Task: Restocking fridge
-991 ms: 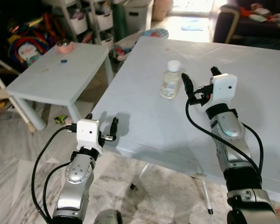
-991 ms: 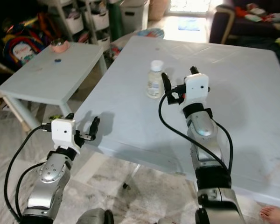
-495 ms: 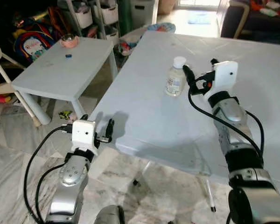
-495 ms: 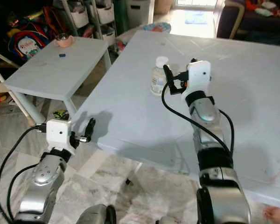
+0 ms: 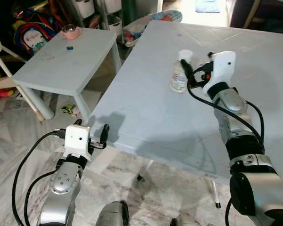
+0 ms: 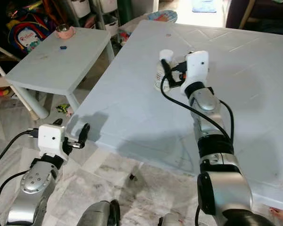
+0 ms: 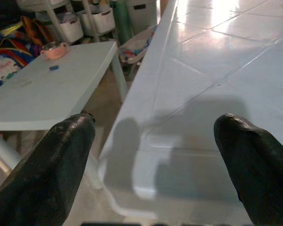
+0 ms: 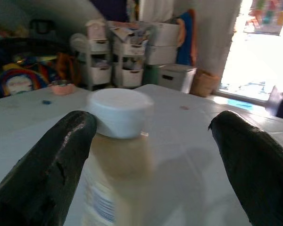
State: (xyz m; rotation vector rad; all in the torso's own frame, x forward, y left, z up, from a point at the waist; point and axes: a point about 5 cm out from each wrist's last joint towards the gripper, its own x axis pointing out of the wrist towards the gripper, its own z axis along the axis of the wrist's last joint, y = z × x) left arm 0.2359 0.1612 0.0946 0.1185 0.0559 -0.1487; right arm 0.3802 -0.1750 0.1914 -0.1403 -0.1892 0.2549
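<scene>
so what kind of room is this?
Probably a family living or play room in a home: a big white table with a bottle on it, a low kids' table holding a pink cup, and storage drawers and toys behind.

one bottle (image 5: pixel 179 75) with a white cap stands on the big table (image 5: pixel 151 117). two tables in all, the small table (image 5: pixel 52 70) at ten o'clock holding one pink cup (image 5: pixel 70 32) and one blue bit (image 5: pixel 69 47). two grippers: left gripper (image 5: pixel 100 136), right gripper (image 5: pixel 191 75).
</scene>
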